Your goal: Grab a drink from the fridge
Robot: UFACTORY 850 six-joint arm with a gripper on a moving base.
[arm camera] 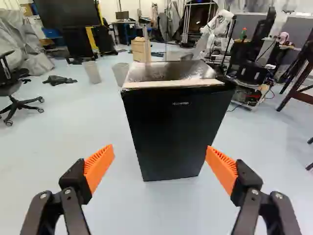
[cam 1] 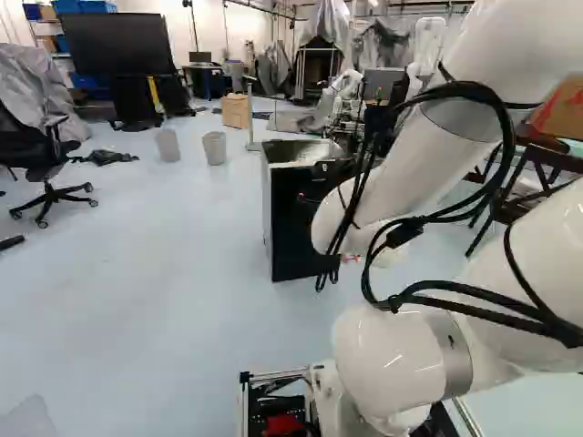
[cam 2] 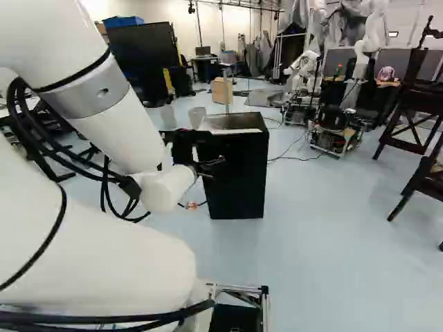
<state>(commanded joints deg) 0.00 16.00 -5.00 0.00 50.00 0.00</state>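
Note:
The black mini fridge stands on the floor ahead of the arm, its door closed. My gripper is partly hidden by the arm in the right base view and reaches toward the fridge's near side. In the wrist view the gripper is open, orange pads wide apart with nothing between them; the fridge front lies ahead of the fingers. No drink shows in any view.
Two grey bins and a wooden box stand beyond the fridge. An office chair is at the left of the left base view. Another robot stands behind the fridge, dark wooden chairs at the right.

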